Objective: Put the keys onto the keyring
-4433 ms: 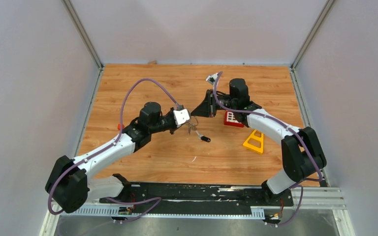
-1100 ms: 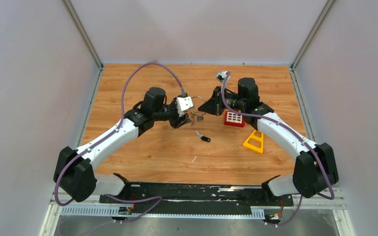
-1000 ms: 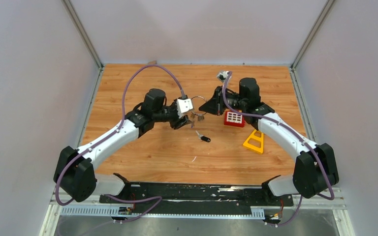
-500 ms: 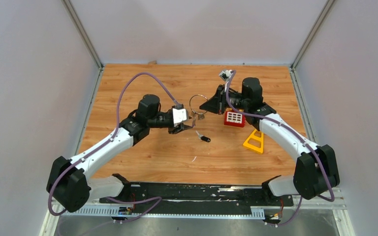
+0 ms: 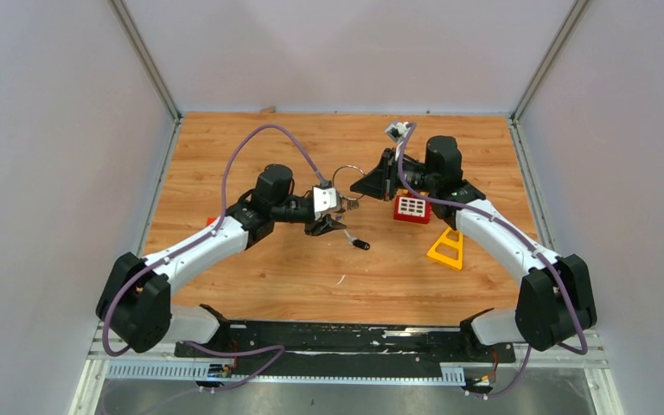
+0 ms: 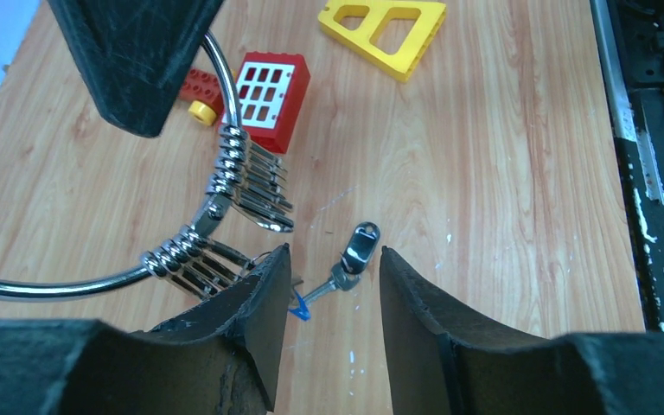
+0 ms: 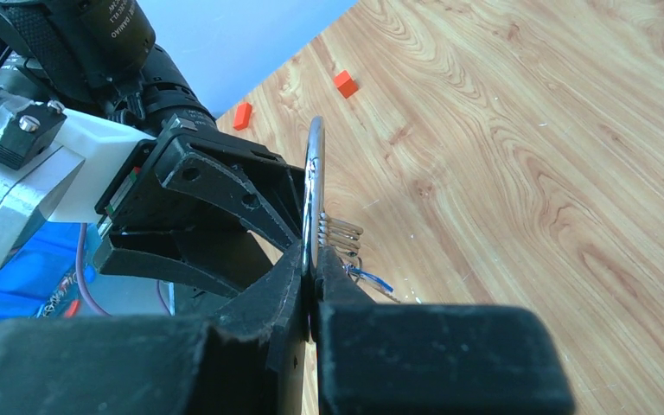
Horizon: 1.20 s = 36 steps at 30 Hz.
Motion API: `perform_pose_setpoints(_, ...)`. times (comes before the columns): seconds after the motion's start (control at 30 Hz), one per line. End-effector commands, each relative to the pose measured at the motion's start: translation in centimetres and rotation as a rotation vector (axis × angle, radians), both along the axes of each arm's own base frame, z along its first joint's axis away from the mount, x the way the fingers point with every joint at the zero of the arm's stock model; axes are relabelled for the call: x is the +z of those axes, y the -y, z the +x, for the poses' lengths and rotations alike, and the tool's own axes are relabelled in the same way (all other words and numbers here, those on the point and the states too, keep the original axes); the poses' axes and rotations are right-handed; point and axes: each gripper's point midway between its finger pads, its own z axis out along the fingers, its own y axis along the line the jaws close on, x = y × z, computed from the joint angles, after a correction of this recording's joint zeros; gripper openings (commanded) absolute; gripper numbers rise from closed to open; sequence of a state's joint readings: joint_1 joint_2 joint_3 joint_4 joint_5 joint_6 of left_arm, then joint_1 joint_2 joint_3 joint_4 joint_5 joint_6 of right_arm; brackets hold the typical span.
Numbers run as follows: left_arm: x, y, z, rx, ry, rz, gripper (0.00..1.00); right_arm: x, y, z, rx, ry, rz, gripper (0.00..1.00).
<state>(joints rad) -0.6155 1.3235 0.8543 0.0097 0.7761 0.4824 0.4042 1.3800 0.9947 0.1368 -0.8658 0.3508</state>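
Overhead view first: the right gripper (image 5: 359, 187) pinches the keyring (image 5: 344, 179) and holds it up over the middle of the table (image 5: 225, 147). The left gripper (image 5: 333, 226) hangs just near of the ring, jaws partly apart and holding nothing. The black-headed key (image 5: 357, 243) lies loose on the wood, just near and right of the left gripper. A red block (image 5: 411, 208) and a yellow frame (image 5: 446, 248) sit to the right, close under the right arm. Left and near of the key the boards are bare, so I judge that the safer side to work from.

Left wrist view: the key shows through the gap between the left fingers (image 6: 251, 303), lying flat below with its black head to the right. The ring arcs past one finger, and its bunch of silver keys (image 6: 242, 173) hangs against or just beside that finger; I cannot tell which. Likely trouble: going down for the key could snag those hanging keys and twist the ring in the right gripper. The flat key could also skid away as the jaws close.

Right wrist view: the ring stands edge-on, clamped between shut fingers, with the left gripper's black body just beyond it. The two grippers are very near each other, so a sideways move risks a knock.
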Motion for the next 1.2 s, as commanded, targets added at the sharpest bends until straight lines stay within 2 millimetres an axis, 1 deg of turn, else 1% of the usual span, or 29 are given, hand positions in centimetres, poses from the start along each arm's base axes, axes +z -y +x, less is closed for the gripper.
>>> perform_pose_setpoints(0.0,3.1,1.3,1.4,0.009,0.049,-0.076,0.51,2.2,0.0,-0.5,0.016,0.067,0.046,0.0)
perform_pose_setpoints(0.27,3.3,1.8,2.6,0.051,0.052,-0.1,0.55,2.2,0.0,-0.4,0.018,0.067,0.045,0.0)
perform_pose_setpoints(0.4,3.5,1.9,2.9,0.06,0.06,-0.108,0.56,2.2,0.1,-0.5,0.018,0.069,0.045,0.0)
perform_pose_setpoints(0.53,3.7,2.0,2.9,0.061,0.054,-0.117,0.51,2.0,0.1,-0.4,0.017,0.067,0.042,0.0)
perform_pose_setpoints(0.7,3.9,2.2,2.7,0.054,0.031,-0.137,0.42,1.8,0.2,-0.2,0.012,0.064,0.04,0.0)
perform_pose_setpoints(0.87,3.6,2.3,2.6,0.053,0.005,-0.135,0.31,1.8,0.2,-0.1,0.009,0.067,0.039,0.0)
perform_pose_setpoints(0.97,3.4,2.4,2.7,0.055,-0.009,-0.133,0.26,1.7,0.3,0.0,0.005,0.066,0.037,0.0)
perform_pose_setpoints(1.1,3.5,2.4,2.9,0.065,-0.011,-0.136,0.25,1.6,0.4,0.1,0.003,0.064,0.035,0.0)
perform_pose_setpoints(1.17,3.6,2.4,3.1,0.077,-0.014,-0.139,0.3,1.7,0.5,0.1,0.001,0.066,0.036,0.0)
